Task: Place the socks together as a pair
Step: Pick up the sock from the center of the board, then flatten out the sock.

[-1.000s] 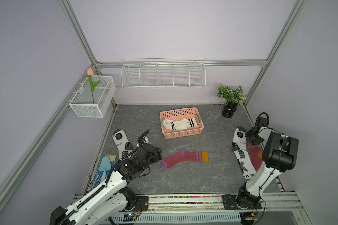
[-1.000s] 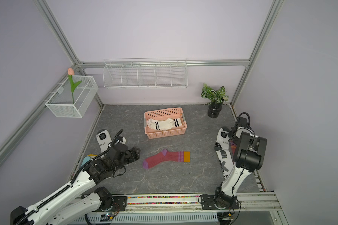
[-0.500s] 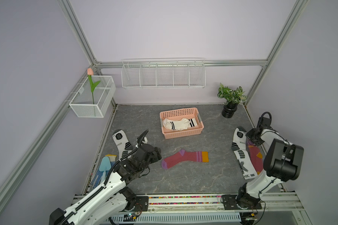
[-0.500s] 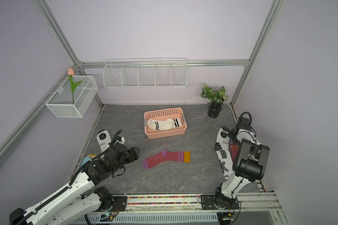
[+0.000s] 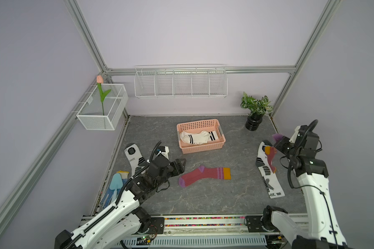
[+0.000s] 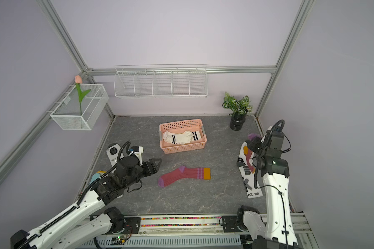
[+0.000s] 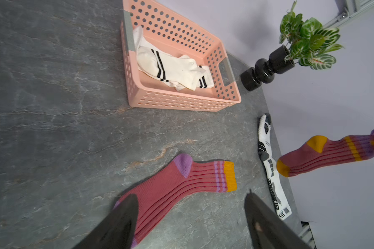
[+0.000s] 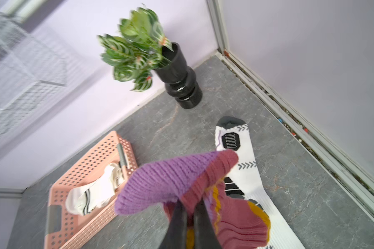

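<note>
The right gripper (image 8: 187,207) has pinched shut on a ribbed maroon sock (image 7: 324,155) and lifted it; it hangs limp above the white sports sock (image 5: 268,181), ready for pairing. The second maroon sock (image 5: 205,175) lies flat on the table (image 5: 225,200). The left gripper (image 5: 180,165) is wide open by its toe, apparently not touching.

Pale lilac walls (image 5: 181,32) closed in a grey, veined stone floor (image 5: 214,198), framed by aluminium posts (image 5: 89,41). A white wire rack (image 5: 180,82) hung at twelve o'clock, a mesh box (image 5: 102,107) with a tulip (image 5: 99,79) at ten, a potted plant (image 5: 255,107) at two.
</note>
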Motion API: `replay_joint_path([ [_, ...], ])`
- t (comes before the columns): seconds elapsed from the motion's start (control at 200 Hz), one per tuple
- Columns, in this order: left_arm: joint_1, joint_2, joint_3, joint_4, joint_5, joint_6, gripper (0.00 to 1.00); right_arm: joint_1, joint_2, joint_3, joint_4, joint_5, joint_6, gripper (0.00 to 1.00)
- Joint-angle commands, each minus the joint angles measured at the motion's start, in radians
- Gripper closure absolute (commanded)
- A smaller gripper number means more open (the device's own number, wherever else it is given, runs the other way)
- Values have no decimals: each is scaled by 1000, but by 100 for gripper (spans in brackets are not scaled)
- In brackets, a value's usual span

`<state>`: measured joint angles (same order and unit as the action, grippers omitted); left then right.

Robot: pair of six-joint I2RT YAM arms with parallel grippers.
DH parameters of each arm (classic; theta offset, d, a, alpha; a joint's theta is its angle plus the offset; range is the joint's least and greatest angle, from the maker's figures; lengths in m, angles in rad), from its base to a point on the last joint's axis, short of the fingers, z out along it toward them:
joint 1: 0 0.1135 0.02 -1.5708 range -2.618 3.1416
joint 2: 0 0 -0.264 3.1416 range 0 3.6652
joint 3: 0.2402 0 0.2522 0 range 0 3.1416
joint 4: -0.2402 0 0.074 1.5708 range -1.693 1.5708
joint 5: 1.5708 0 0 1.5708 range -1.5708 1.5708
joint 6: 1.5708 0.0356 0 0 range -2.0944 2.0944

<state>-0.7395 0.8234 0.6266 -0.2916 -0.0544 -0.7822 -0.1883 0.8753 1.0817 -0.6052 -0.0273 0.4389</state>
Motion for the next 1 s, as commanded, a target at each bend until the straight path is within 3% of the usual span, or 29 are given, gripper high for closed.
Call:
replay_joint_path([
  [0.0, 5, 21, 17, 73, 57, 29, 20, 20, -83, 4, -12, -188, -39, 93],
  [0.205, 5, 49, 13, 102, 80, 13, 20, 60, -159, -64, 210, -452, 81, 93],
  [0.38, 5, 21, -31, 117, 43, -28, 19, 146, -164, -118, 311, -472, 143, 93],
  [0.535, 5, 15, -55, 130, 25, -54, 19, 297, -157, -155, 341, -394, 143, 93],
  [0.68, 5, 18, -43, 34, -101, -75, 19, 493, -111, -186, 391, -292, 153, 93],
  [0.845, 5, -12, -36, -49, -215, -95, 19, 756, 10, -189, 494, -116, 135, 93],
  [0.995, 15, -58, -38, -124, -314, -117, 19, 974, 213, -109, 603, -5, 114, 93],
])
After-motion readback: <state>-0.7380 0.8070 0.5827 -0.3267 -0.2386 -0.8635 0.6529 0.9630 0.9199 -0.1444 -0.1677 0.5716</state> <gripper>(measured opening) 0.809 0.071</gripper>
